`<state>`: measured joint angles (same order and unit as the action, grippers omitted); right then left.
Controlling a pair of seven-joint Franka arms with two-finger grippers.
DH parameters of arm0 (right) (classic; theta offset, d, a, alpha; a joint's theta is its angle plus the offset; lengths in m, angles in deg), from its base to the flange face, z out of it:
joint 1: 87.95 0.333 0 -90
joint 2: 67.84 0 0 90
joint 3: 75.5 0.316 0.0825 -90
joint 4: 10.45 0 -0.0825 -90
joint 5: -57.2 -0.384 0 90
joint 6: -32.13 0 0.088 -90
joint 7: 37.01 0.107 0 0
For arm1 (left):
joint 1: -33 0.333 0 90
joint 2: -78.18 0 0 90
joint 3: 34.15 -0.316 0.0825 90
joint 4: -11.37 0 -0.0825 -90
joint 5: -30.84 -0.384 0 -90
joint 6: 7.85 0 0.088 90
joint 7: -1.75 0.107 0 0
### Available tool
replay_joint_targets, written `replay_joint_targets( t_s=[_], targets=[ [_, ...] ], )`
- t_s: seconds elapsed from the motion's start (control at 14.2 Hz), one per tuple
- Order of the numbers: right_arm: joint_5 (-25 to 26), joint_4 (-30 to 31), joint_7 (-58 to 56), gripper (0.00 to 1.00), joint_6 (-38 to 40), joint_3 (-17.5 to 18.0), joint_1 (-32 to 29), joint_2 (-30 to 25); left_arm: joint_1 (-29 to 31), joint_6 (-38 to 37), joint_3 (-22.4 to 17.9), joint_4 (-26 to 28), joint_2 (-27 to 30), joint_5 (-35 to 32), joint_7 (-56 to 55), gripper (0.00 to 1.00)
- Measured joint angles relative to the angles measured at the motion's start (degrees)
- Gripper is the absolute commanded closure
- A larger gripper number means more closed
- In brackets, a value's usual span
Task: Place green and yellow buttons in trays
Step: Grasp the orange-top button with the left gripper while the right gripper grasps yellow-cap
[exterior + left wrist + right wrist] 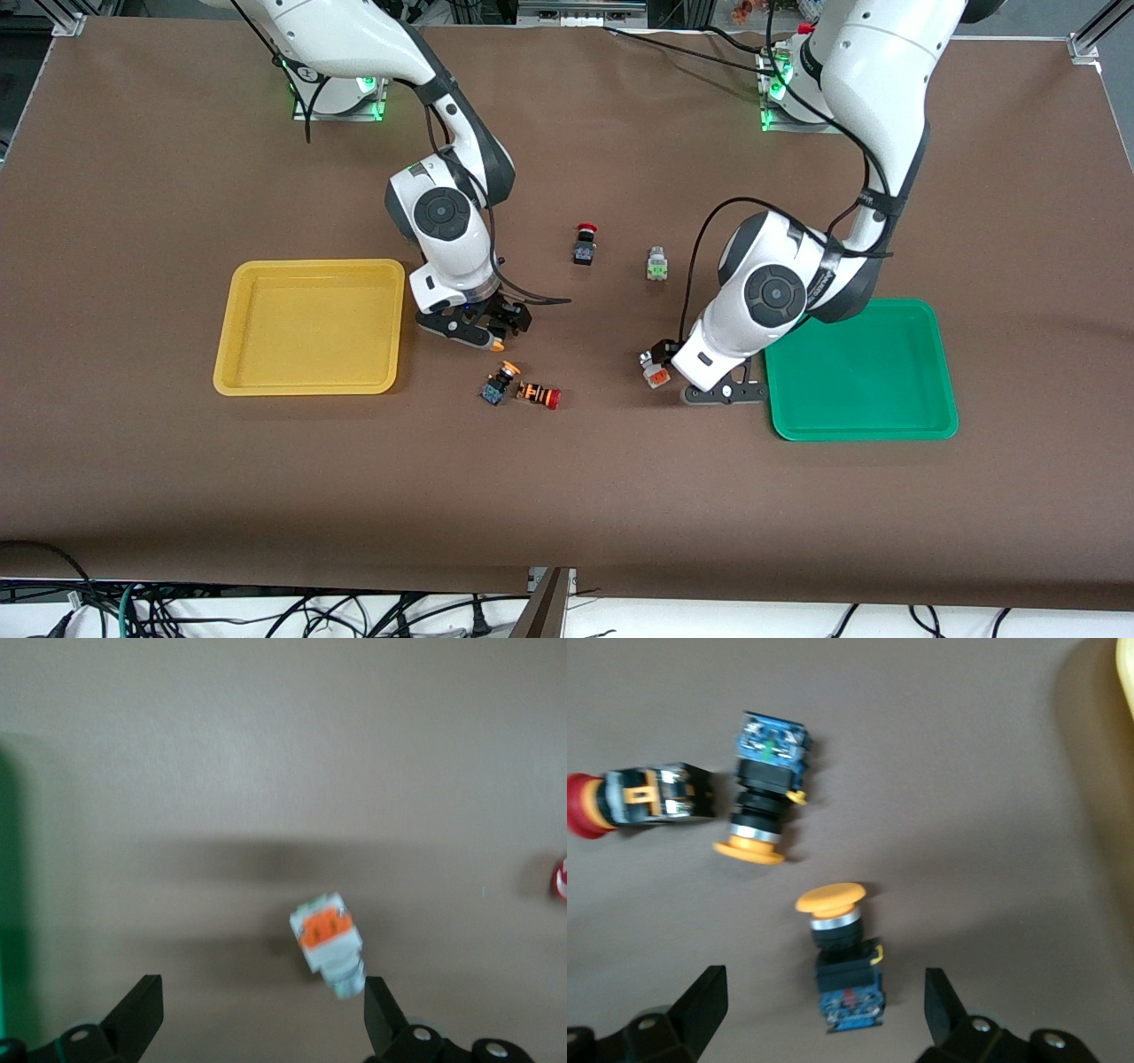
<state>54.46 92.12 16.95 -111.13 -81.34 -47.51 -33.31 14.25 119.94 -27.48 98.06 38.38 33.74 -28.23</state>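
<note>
Right gripper point(493, 330) low over the brown table point(567, 496), fingers spread wide. Between them lies one yellow-capped button point(840, 952), bare cloth on both flanks. Crowding it: second yellow-capped button point(766, 788) at 11 o'clock of the first in the right wrist view, and close beside that, the orange-striped red-capped switch point(642, 797). Yellow tray point(310, 326) rim just beside the gripper, toward the right arm's end.

Left gripper point(660, 363) open over the white orange-faced button point(330, 939); one finger close to it, wide gap to the other. Green tray point(861, 370) close alongside.

Table's 6 o'clock band open.
</note>
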Motion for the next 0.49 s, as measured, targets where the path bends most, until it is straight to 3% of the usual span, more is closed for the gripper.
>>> replay_joint_targets(
  t_s=[0.21,0.49],
  targets=[
    [0.49,2.92,0.00,0.06,-5.15,-0.02,0.23,0.44,-0.78,0.28,0.04,-4.14,-4.01,0.43,-8.07,0.00],
    [0.63,5.15,0.01,0.12,-7.04,0.01,2.27,0.50,-2.55,3.22,0.06,-5.40,-7.94,0.45,-13.05,0.00]
  ],
)
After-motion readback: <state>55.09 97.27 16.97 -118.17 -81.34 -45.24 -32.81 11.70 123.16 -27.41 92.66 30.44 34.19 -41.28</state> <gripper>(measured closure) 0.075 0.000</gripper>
